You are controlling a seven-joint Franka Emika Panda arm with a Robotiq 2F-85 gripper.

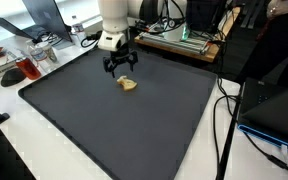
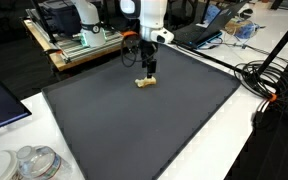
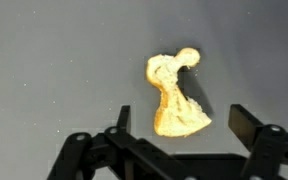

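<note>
Tan and lumpy, the piece [image 3: 174, 95] sits near the middle of your wrist view: narrow and knobbed at its upper end, wider at its lower end, with a rough, crumpled skin and a short shadow on its right. It lies flat on the dark grey mat [image 3: 44, 60]. Your gripper [image 3: 182, 114] is spread wide. Its two black fingers [image 3: 124, 118] come up from the bottom edge of that frame, one on each side of the piece's wide end, and neither touches it.

In both exterior views the gripper [image 1: 121, 66] [image 2: 149, 68] hangs just above the piece [image 1: 128, 84] [image 2: 146, 82], in the upper middle of the frame, toward the far edge of the mat [image 1: 104, 130] [image 2: 134, 130]. Any writing on the equipment [image 2: 79, 40] behind the mat is too small for you to read.
</note>
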